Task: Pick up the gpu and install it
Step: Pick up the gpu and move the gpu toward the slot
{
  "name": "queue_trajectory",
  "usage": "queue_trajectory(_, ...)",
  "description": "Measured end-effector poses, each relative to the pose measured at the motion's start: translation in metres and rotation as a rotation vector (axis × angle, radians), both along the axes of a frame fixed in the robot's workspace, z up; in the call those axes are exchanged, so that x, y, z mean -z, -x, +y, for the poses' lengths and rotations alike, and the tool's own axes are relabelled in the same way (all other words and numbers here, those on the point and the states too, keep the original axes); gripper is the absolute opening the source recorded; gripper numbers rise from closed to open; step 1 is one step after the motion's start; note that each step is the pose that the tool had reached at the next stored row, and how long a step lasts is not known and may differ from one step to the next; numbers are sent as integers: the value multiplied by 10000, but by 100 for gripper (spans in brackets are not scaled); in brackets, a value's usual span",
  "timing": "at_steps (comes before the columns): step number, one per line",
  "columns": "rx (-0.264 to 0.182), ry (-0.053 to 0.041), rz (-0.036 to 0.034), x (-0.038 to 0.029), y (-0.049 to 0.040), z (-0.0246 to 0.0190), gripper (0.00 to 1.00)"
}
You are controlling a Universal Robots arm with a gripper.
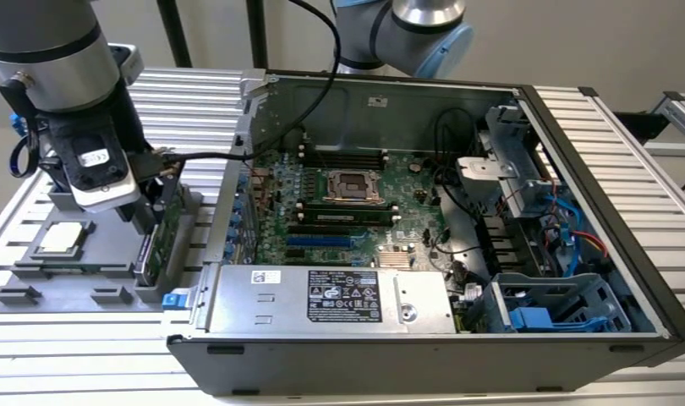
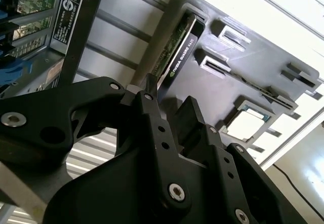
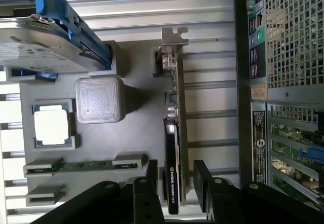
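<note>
Gripper [image 1: 153, 222], exterior view: low over gray holder tray [image 1: 49, 275] at the exterior view's left, beside open computer case [image 1: 433, 338]; gpu [image 1: 146, 255] on edge in tray.
First wrist view: jaws apart, one finger [image 3: 152, 176] either side of gpu [image 3: 174, 107], gaps visible.
Second wrist view: gripper [image 2: 169, 100] just beside upright gpu [image 2: 179, 46], unclamped.

Your bench is a table [image 1: 613, 127] of ribbed aluminium slats, and behind it you have a plain, pale grey wall [image 1: 579, 38] with two black upright posts [image 1: 176, 34] standing before it toward the exterior view's left. At the exterior view's right edge, a silver metal rail [image 1: 683, 114] sits just past the table. In the second wrist view the slats [image 2: 283, 1] glare white under strong light, and a pale floor [image 2: 306, 183] shows beyond the table's edge.
</note>
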State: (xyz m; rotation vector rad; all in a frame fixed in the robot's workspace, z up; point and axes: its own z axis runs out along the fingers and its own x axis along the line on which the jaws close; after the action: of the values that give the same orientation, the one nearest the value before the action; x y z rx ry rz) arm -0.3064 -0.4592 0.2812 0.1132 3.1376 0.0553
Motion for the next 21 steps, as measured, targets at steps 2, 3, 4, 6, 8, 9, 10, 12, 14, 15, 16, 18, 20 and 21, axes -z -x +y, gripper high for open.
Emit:
queue_trajectory(2,0,0,8,14,0,0,100)
queue_trajectory(3,0,0,17,26,0,0,100)
queue_trajectory(4,0,0,17,27,0,0,100)
queue_trajectory(6,0,0,18,31,0,0,100)
queue_trajectory(8,0,-3,16,43,0,0,100)
queue_trajectory(9,0,-2,17,49,0,0,100)
queue_trajectory(10,0,0,19,55,0,0,100)
queue_trajectory(12,-1,0,19,69,0,0,100)
queue_trajectory(14,0,0,19,80,0,0,100)
queue_trajectory(15,0,0,19,84,0,0,100)
queue_trajectory(16,0,1,19,89,0,0,100)
queue_trajectory(18,0,0,20,98,0,0,100)
queue_trajectory(20,0,1,20,106,0,0,100)
queue_trajectory(21,0,0,20,110,0,0,100)
